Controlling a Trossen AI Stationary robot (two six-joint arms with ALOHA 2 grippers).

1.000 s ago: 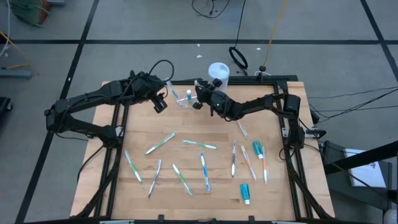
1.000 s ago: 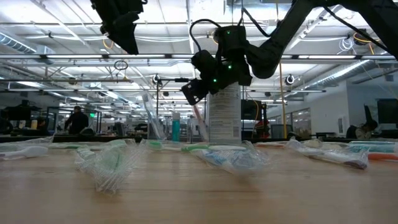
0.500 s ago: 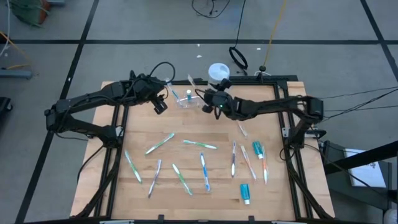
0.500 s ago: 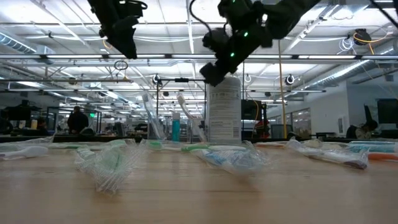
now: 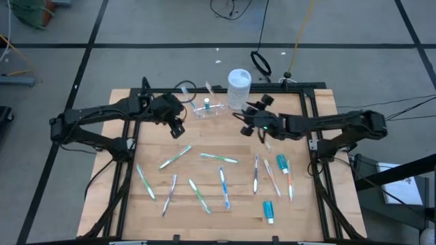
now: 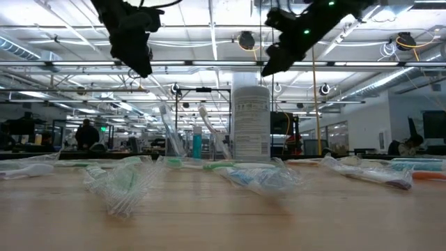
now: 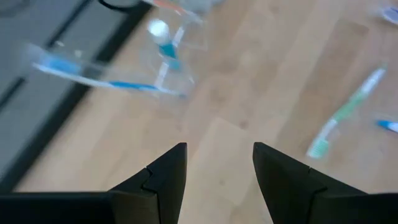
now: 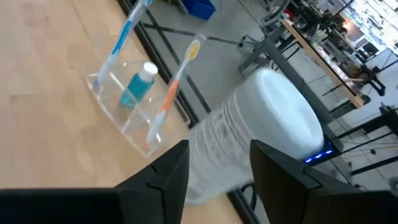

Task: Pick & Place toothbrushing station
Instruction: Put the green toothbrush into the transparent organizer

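Desk (image 5: 204,139): wood top with a dark frame along its sides; the middle strip between the two arms is bare.
Left claw (image 5: 178,126): up in the air over the left back part of the desk, just left of the clear holder; fingers spread, nothing in them.
Toothbrushing station (image 5: 208,109): small clear holder standing near the back edge of the desk, between the two claws. It touches neither.
In the holder: one blue toothbrush (image 8: 123,32), one orange toothbrush (image 8: 172,86) and one small blue tube (image 8: 138,84), all standing up.
White tub (image 5: 239,87): one, just right of the holder at the back edge.
Right claw (image 5: 249,129): in the air right of the holder and in front of the tub; fingers spread, holding nothing.
Loose toothbrushes (image 5: 174,157): about ten, lying flat across the front half of the desk.
Loose tubes (image 5: 268,211): two, on the right front part.
Open room: bare wood in front of the holder, between it and the loose toothbrushes.
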